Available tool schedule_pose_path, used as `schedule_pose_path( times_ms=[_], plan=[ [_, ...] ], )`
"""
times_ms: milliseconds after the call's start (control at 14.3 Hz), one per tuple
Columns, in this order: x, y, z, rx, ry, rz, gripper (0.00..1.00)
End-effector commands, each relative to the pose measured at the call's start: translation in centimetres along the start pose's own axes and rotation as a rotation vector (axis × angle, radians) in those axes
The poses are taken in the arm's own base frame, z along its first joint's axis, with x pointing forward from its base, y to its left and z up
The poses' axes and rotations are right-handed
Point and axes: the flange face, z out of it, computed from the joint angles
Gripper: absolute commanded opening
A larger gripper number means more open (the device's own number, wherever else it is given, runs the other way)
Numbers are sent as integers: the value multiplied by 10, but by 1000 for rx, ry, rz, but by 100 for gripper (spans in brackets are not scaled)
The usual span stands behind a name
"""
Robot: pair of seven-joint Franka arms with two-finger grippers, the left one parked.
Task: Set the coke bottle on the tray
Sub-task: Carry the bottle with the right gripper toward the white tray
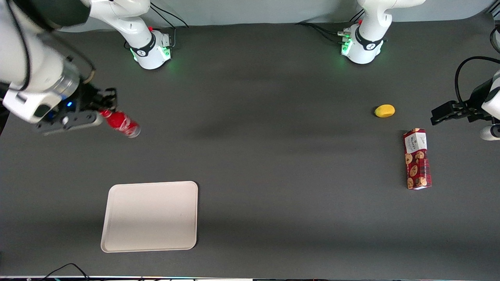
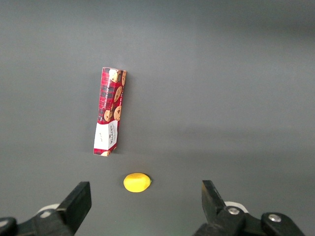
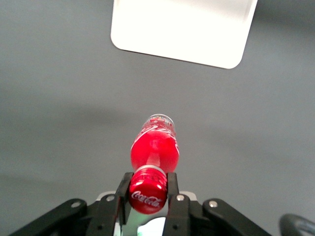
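**Bottle in the claw, clear of the tray**

While the working arm hangs over its own end of the table (image 1: 250,117), the front view gives us the claw (image 1: 102,110) clamped around the neck of the coke bottle (image 1: 122,123). The bottle sits tilted in the grip, red cap tucked between the fingers, silvery base pointing out and away from the arm. The tray (image 1: 150,216) lies flat on the table, nearer to the front camera than the bottle and well apart from it, with nothing on it. Toward the parked arm's end of the table there is a yellow lemon-like object (image 1: 384,111), and just nearer the front camera than that, a red cookie box (image 1: 417,159) lying flat.

Over to the left wrist view: the cookie box (image 2: 110,111) and the yellow object (image 2: 137,182) again, near each other but not touching, both on bare dark table.

And the right wrist view: the claw (image 3: 148,189) is closed tight on the bottle's cap end, one finger (image 3: 124,189) pressed on each side, white script readable on the cap. The coke bottle (image 3: 154,147) points its base out toward the tray (image 3: 183,29), with an open stretch of table between them.
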Motion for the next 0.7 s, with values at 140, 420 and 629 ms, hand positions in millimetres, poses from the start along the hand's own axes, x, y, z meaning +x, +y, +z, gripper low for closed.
schedule_pose_path(
  times_ms=[140,420,629],
  plan=[
    [72,103,77,-41,54,-163,18],
    [123,150,159,-76,96,-271,19],
    [136,165,203,-68,79,-268,19]
  ],
)
